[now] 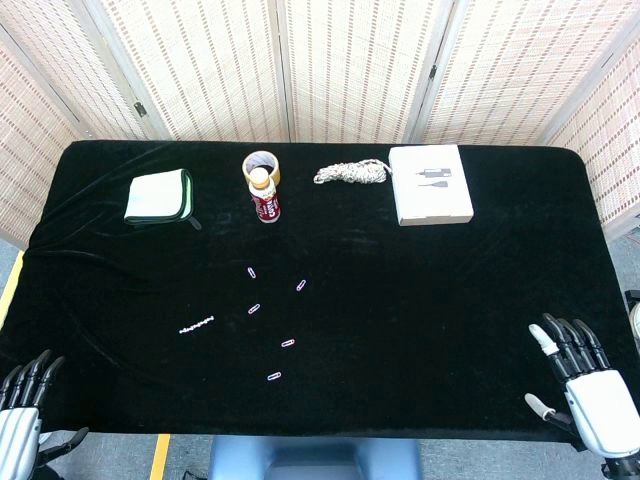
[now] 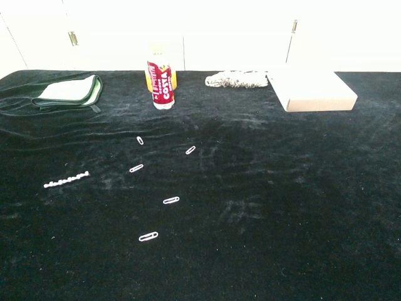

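Black tabletop (image 1: 420, 300): paper clips (image 1: 274, 376) lie scattered ahead of the left hand (image 1: 22, 405), nearer it than the right hand (image 1: 585, 385); both hands empty, fingers apart.

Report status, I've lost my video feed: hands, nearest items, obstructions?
Left hand and right hand both open, holding nothing, at near table edge. Paper clips scattered mid-table, untouched. Short white twisted strip between left hand and clips; bottle stands farther back.

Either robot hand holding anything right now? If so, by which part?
Nothing is held. The left robot hand and right robot hand sit empty at the table's near corners, fingers apart, away from the paper clips.
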Controlling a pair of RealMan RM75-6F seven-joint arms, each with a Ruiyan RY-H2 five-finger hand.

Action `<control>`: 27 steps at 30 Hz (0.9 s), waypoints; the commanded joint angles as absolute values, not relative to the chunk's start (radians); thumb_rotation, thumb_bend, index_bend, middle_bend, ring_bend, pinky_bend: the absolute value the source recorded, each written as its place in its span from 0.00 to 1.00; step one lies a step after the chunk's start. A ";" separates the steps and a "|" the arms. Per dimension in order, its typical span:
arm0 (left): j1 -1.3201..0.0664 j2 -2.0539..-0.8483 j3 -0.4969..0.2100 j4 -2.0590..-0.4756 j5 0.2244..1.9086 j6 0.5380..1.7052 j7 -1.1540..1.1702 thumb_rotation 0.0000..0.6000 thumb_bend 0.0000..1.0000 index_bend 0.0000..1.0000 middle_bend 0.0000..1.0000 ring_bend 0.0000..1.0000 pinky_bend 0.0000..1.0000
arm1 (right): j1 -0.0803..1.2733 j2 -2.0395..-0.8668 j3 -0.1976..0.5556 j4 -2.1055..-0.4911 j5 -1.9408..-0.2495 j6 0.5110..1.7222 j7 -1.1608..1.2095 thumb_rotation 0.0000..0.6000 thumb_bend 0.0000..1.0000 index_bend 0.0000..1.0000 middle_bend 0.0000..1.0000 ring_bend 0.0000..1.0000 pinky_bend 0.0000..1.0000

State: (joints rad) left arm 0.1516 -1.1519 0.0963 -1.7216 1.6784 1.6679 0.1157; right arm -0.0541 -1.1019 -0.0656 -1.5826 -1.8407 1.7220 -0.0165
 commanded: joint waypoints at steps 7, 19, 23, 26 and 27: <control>0.137 -1.149 0.093 -1.726 1.665 1.635 0.112 1.00 0.05 0.00 0.00 0.00 0.00 | -0.062 -1.104 -0.066 -1.581 -1.841 1.735 -0.015 1.00 0.01 0.00 0.00 0.00 0.00; 0.037 -1.283 -0.039 -1.820 1.453 1.496 0.202 1.00 0.07 0.17 0.69 0.82 0.87 | -0.090 -1.106 -0.077 -1.546 -1.900 1.821 0.013 1.00 0.01 0.00 0.00 0.00 0.00; -0.003 -1.355 -0.093 -1.859 1.388 1.476 0.271 1.00 0.13 0.35 0.97 1.00 1.00 | -0.093 -1.102 -0.071 -1.529 -1.897 1.845 0.054 1.00 0.01 0.00 0.00 0.00 0.00; -0.039 -1.411 -0.129 -1.876 1.309 1.439 0.321 1.00 0.19 0.43 1.00 1.00 1.00 | -0.092 -1.094 -0.067 -1.523 -1.888 1.851 0.083 1.00 0.01 0.00 0.00 0.00 0.00; -0.054 -1.433 -0.145 -1.882 1.271 1.422 0.333 1.00 0.21 0.45 1.00 1.00 1.00 | -0.091 -1.091 -0.065 -1.520 -1.886 1.854 0.094 1.00 0.01 0.00 0.00 0.00 0.00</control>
